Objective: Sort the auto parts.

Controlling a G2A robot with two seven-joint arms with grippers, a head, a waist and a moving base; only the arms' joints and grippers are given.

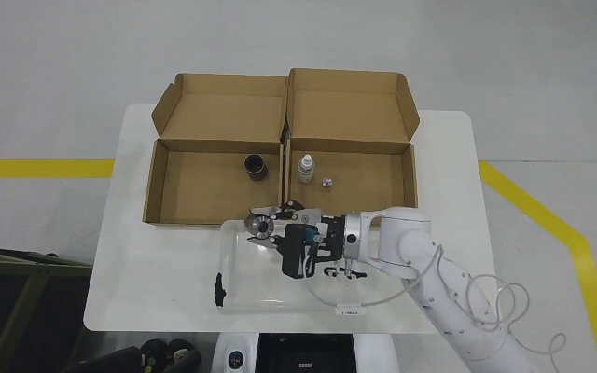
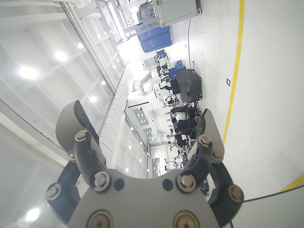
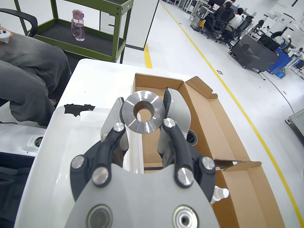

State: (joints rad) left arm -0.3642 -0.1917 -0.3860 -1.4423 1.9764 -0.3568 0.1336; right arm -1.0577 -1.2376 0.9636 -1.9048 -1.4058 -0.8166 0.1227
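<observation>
Right gripper (image 3: 143, 102): jaws clamped across the rim of one steel ring (image 3: 144, 112), bore open to the wrist camera. This grip presumably leaves the ring free to drop cleanly on release. In the top view the ring hangs at frame centre, over the upper edge of the tray (image 1: 242, 280), right at the front wall of the left box (image 1: 154, 182). Left gripper (image 2: 142, 117): jaws apart, empty, aimed sideways. There are two open boxes side by side, evidently one per part type. The left box holds one black cylinder (image 1: 255, 166); the right box (image 1: 409, 177) holds one bottle (image 1: 306, 167) and one small metal piece (image 1: 326, 181).
</observation>
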